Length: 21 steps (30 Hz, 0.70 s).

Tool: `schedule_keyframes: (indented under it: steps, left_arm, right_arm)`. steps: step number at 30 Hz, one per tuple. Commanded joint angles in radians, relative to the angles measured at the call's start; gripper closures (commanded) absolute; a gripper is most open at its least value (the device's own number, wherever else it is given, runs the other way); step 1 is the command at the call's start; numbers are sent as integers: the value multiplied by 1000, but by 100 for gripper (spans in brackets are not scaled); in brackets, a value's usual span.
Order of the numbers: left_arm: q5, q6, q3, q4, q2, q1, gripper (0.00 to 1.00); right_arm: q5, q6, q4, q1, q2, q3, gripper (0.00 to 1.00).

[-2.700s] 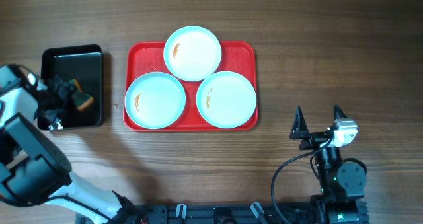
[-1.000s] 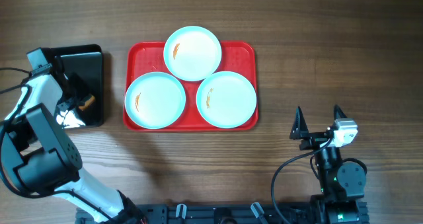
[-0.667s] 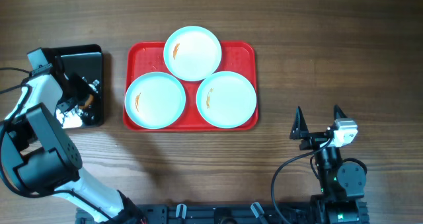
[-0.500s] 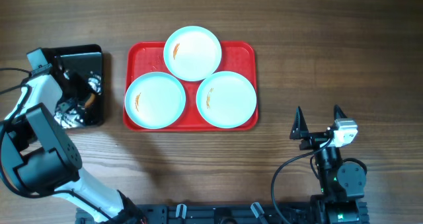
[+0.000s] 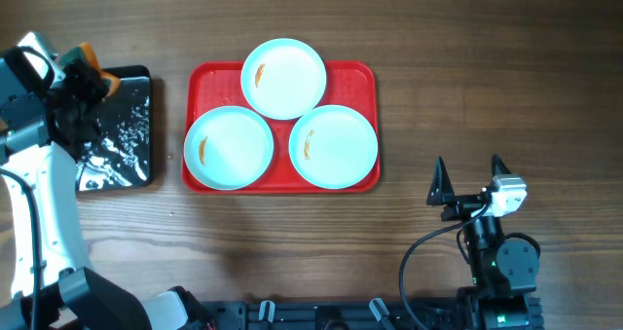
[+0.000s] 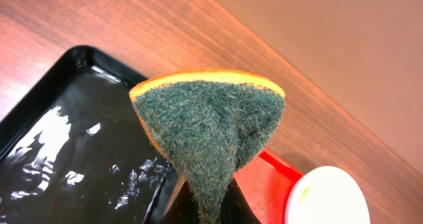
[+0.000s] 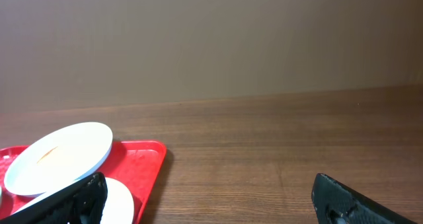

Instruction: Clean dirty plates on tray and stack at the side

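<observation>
Left claw lifted with sponge (pinched), plates rightward

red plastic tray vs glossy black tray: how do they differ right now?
The large red rectangular plastic tray carries three round pale aqua-white plates; the smaller glossy black rectangular tray carries no plates and looks wet-streaked. Red sits centre, black far left. Both lie flat, with rounded corners and raised rims.
</observation>
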<state>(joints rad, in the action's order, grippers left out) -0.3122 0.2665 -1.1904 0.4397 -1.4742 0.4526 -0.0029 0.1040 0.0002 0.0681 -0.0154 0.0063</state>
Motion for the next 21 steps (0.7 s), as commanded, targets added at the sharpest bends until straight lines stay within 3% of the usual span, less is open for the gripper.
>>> schedule_keyframes:
  steps: [1, 7, 8, 9, 14, 18, 21]
  left_arm:
    - [-181, -105, -1, -12, -68, 22, 96]
    - [-437, -110, 0, -25, -178, 131, 96]
    - [-496, -110, 0, -25, -197, 156, 96]
    - [-652, -110, 0, -16, -254, 222, 96]
    - [-901, -111, 0, -5, -322, 293, 96]
    - [-1143, -109, -1, -93, -325, 306, 96]
    - [-1239, -101, -1, -169, -325, 306, 96]
  right_arm:
    - [-8, 8, 5, -4, 5, -1, 0]
    - [-8, 8, 5, -4, 5, -1, 0]
    - [-8, 8, 5, -4, 5, -1, 0]
    - [-8, 8, 5, -4, 5, -1, 0]
    - [-8, 8, 5, -4, 5, -1, 0]
    - [-8, 8, 5, -4, 5, -1, 0]
    - [-8, 8, 5, -4, 5, -1, 0]
